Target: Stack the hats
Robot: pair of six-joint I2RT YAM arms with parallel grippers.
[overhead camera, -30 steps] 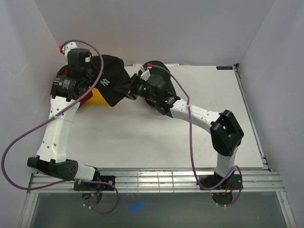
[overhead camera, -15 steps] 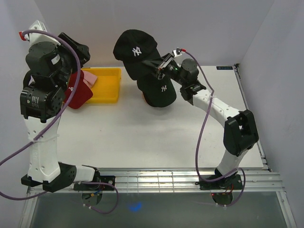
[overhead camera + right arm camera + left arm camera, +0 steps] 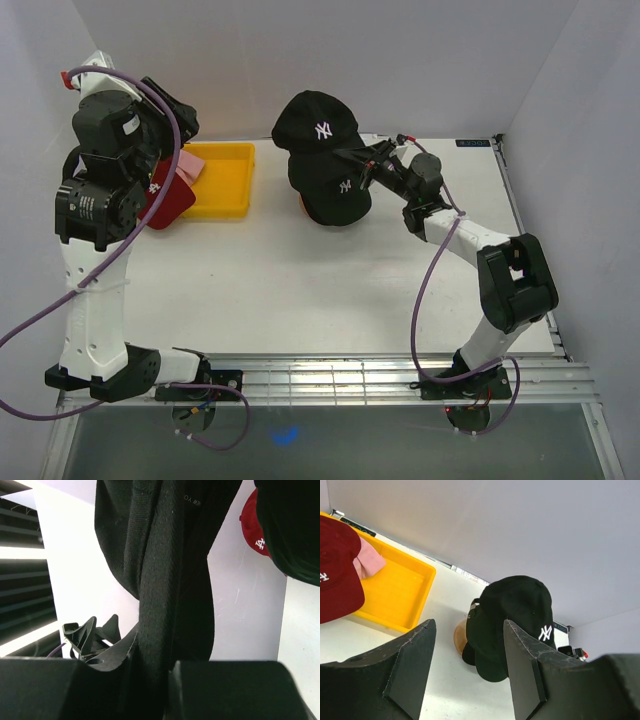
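Stacking step, seen from above: a black fabric baseball cap w/ white embroidered logo (image 3: 318,125) is held aloft by the right hand (image 3: 365,162), jaws clamped on a fold of its black fabric (which edge can't be told). It hangs above a second black logo cap (image 3: 342,192), offset to the far side and slightly left in the top view. That cap is seated on a wooden mushroom-shaped stand (image 3: 459,637) at the far centre of the white desk (image 3: 300,290). For a clean landing, the crown should be centred over the lower crown, brims aligned, then lowered straight & let go only once seated; a tilted drop could slide off. The right arm is stretched forward, wrist angled up-left. The left arm is reared high at left, its hand (image 3: 468,626) spread apart & empty, pointed toward the stack. A dark red cap (image 3: 175,200) overlaps the edge of a yellow plastic tray (image 3: 225,185), w/ a pink cap (image 3: 190,165) inside
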